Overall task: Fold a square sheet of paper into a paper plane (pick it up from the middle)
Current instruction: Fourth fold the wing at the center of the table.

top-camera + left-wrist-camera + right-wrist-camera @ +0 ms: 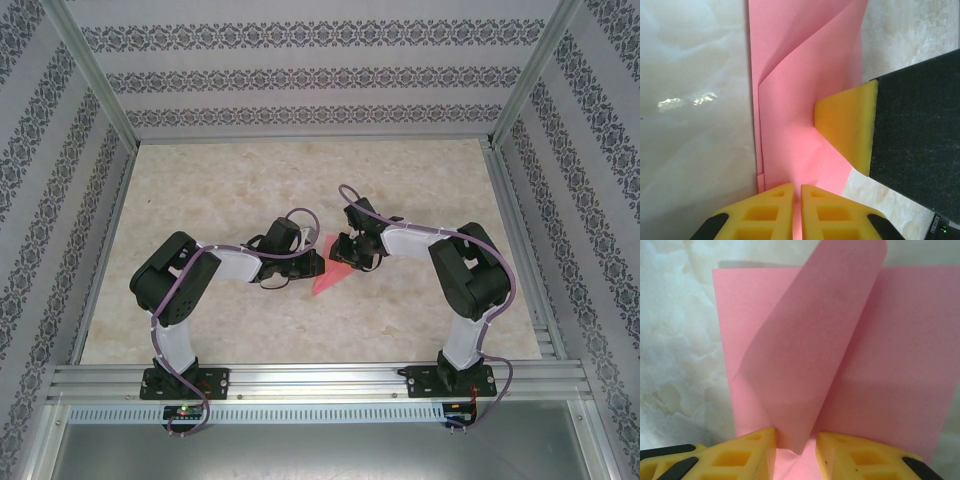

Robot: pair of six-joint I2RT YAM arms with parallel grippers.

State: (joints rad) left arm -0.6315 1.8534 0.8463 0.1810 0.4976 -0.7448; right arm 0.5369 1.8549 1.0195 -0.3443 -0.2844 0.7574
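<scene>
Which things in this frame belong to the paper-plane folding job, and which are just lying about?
Job in hand: partly folded pink sheet of paper; left gripper; right gripper.
Just surroundings: marbled table; patterned walls; metal frame.

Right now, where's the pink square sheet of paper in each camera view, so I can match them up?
Top external: the square sheet of paper lies mid-table, between the two arms.
Left wrist: a folded band down the centre, top edge to bottom.
Right wrist: spread across the middle and right, one flap curling up.
Shared landmark: the right gripper, at the sheet in every view.
</scene>
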